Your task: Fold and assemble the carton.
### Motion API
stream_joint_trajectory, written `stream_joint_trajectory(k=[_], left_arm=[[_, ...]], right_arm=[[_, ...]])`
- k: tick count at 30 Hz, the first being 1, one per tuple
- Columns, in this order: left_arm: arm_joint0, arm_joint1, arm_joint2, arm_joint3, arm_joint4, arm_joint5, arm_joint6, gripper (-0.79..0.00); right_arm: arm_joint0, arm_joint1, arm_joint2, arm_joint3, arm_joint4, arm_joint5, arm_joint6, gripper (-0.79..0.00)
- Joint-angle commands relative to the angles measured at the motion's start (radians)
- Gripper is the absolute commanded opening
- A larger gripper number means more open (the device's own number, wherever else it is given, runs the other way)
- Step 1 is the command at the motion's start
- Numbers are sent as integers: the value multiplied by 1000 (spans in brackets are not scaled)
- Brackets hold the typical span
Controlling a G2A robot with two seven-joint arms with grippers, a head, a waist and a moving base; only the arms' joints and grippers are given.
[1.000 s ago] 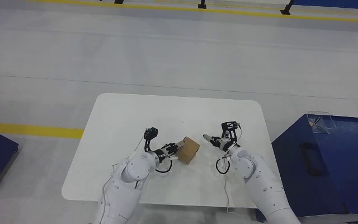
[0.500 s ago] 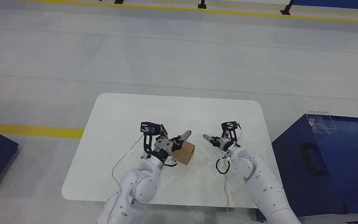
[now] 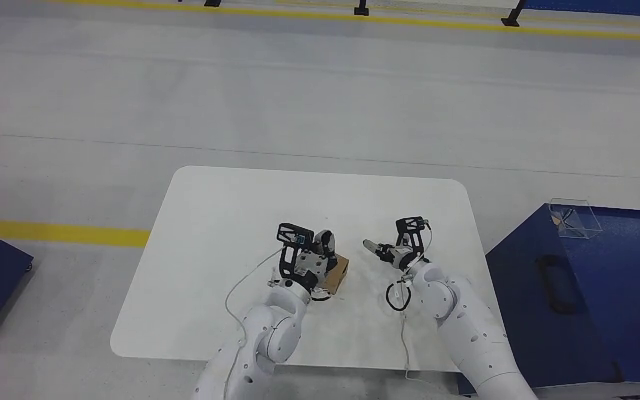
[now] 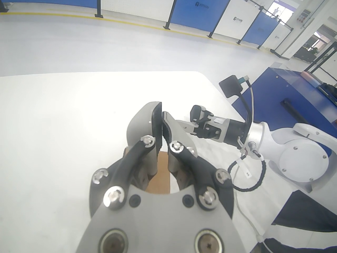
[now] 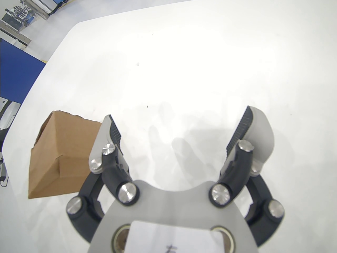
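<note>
A small brown carton (image 3: 339, 272) stands on the white table (image 3: 220, 220), near its front middle. My left gripper (image 3: 323, 243) hangs just above the carton's far edge, partly covering it. In the left wrist view its fingers (image 4: 147, 130) are shut with nothing between them, and a strip of the carton (image 4: 161, 175) shows beneath. My right gripper (image 3: 374, 247) rests to the right of the carton, apart from it. In the right wrist view that gripper (image 5: 181, 122) is open and empty, with the carton (image 5: 60, 154) off to one side, folded into a box with a creased end.
A blue cabinet (image 3: 570, 290) stands off the table's right edge, with a clear plastic box (image 3: 572, 215) on top. Pale cables trail from both wrists across the table's front part. The back half of the table is bare white surface.
My left arm has swung right and its gripper has lifted from the carton's left side to above the carton. The right arm has kept still.
</note>
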Motion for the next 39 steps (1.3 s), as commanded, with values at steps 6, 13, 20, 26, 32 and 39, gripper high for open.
stream_joint_trajectory(k=[6,13,20,26,32,39], left_arm=[[-7,-3,12,19,-1,2,-14,-785],[-12,-7,20,30,-2,9,-24,-785],[-25,-10,28,64,-8,19,-80,-785],[-31,-13,31,84,-30,16,-117,-785],[-46,-14,48,123,-10,13,-187,-785],[-56,-20,55,129,-17,25,-156,-785]], right_arm=[[0,0,0,0,0,0,0,0],[0,0,0,0,0,0,0,0],[0,0,0,0,0,0,0,0],[0,0,0,0,0,0,0,0],[0,0,0,0,0,0,0,0],[0,0,0,0,0,0,0,0]])
